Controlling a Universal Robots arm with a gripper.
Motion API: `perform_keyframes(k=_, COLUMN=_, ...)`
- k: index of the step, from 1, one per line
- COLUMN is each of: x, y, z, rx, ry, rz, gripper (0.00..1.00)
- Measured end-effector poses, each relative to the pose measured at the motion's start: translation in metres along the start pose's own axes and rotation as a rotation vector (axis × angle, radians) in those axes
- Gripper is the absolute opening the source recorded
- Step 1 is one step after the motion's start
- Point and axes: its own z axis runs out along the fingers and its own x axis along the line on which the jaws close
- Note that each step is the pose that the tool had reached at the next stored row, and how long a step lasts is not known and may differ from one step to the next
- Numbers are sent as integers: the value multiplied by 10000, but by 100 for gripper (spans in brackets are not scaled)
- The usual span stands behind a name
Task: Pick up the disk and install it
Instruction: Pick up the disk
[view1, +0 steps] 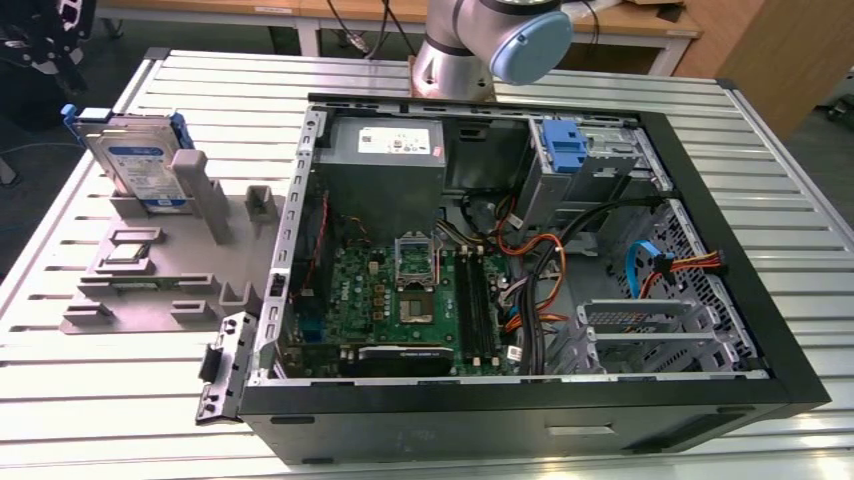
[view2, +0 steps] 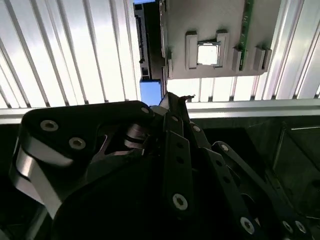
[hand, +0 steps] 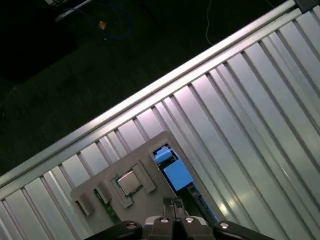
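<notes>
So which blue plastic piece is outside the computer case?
The blue rails on the disk, standing upright in the grey holder at the exterior view's left; the blue bracket sits inside the case.

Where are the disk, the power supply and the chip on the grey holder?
disk (view1: 140, 170): exterior view, on its blue-and-white label.
power supply (view1: 380, 170): exterior view, on its grey side.
chip (view2: 207, 53): second wrist view, on its shiny top face.
</notes>
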Motion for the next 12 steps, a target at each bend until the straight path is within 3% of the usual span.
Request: perform_keyframes(k=12, x=0, y=0, z=7, rx=-31, ry=97, rz=-2156, gripper=10)
